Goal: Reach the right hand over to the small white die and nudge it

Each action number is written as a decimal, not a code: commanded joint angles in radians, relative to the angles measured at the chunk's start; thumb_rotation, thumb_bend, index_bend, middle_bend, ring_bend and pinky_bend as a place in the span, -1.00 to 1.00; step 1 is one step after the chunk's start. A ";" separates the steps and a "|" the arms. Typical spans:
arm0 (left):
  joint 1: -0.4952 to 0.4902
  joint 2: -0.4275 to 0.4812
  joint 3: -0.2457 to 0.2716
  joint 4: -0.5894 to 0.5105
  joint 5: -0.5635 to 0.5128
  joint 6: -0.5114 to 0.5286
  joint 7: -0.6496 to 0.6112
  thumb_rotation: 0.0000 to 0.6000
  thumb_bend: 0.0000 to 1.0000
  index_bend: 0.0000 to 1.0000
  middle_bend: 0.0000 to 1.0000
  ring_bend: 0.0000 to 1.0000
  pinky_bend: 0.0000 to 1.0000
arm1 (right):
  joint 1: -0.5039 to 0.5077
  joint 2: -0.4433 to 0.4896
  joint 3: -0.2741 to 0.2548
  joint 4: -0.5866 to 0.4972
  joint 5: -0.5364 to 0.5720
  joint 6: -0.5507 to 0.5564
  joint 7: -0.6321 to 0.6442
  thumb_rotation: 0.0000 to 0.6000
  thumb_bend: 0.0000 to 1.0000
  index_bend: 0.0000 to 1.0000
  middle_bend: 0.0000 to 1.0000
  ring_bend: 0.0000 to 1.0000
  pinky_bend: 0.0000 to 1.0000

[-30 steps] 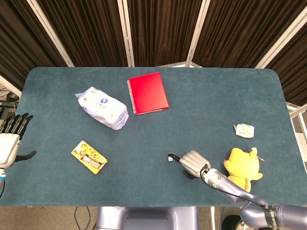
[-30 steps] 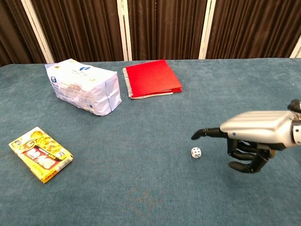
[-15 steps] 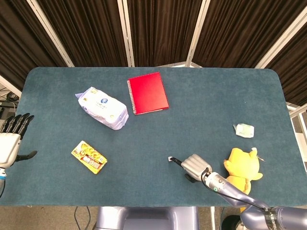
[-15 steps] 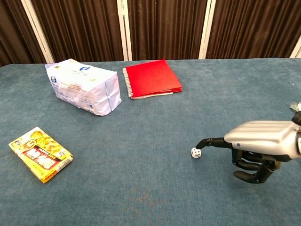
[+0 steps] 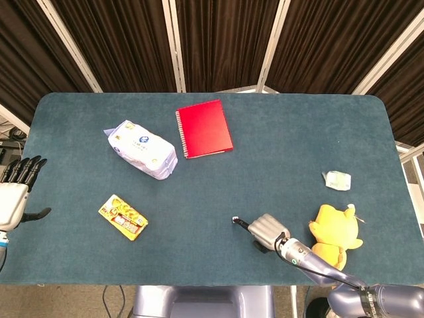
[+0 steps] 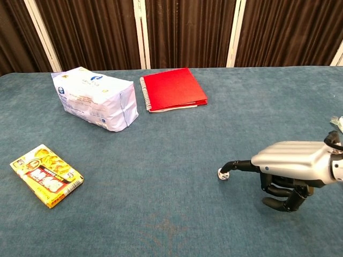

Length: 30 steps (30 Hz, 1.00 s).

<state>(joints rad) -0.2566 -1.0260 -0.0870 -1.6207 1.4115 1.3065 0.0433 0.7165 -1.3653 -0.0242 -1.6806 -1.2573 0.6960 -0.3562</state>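
The small white die (image 6: 222, 174) lies on the blue table, front right of centre; in the head view the die (image 5: 234, 219) is a tiny speck. My right hand (image 6: 289, 163) sits low just to its right, one finger stretched out and its tip (image 6: 227, 168) touching the die from above, the other fingers curled under the palm. In the head view my right hand (image 5: 268, 230) is near the front edge. My left hand (image 5: 14, 191) hangs off the table's left side, fingers apart, holding nothing.
A white tissue pack (image 6: 95, 98) and a red notebook (image 6: 172, 88) lie toward the back. A yellow snack box (image 6: 46, 175) sits front left. A yellow plush toy (image 5: 337, 228) and a small white-green packet (image 5: 337, 179) are beyond my right hand.
My right hand has dropped lower and its outstretched finger has come down onto the die, which is still in the same place. The left hand has not moved.
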 commanded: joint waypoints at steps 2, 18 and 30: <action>0.000 0.001 0.000 0.000 0.000 0.001 -0.001 1.00 -1.00 -1.00 -1.00 -1.00 -1.00 | 0.002 0.001 -0.006 -0.004 0.000 0.002 -0.001 1.00 0.07 -0.95 0.72 0.64 1.00; -0.001 -0.001 0.002 0.000 -0.004 -0.002 0.003 1.00 -1.00 -1.00 -1.00 -1.00 -1.00 | -0.008 0.020 -0.057 -0.028 -0.027 0.002 0.023 1.00 0.08 -0.92 0.72 0.64 1.00; -0.001 -0.001 0.004 -0.004 -0.001 0.001 0.006 1.00 -1.00 -1.00 -1.00 -1.00 -1.00 | -0.051 0.120 -0.068 -0.128 -0.195 0.127 0.122 1.00 0.08 -0.91 0.72 0.64 1.00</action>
<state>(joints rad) -0.2575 -1.0276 -0.0831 -1.6242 1.4099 1.3071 0.0492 0.6764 -1.2683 -0.0926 -1.7875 -1.4271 0.7958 -0.2514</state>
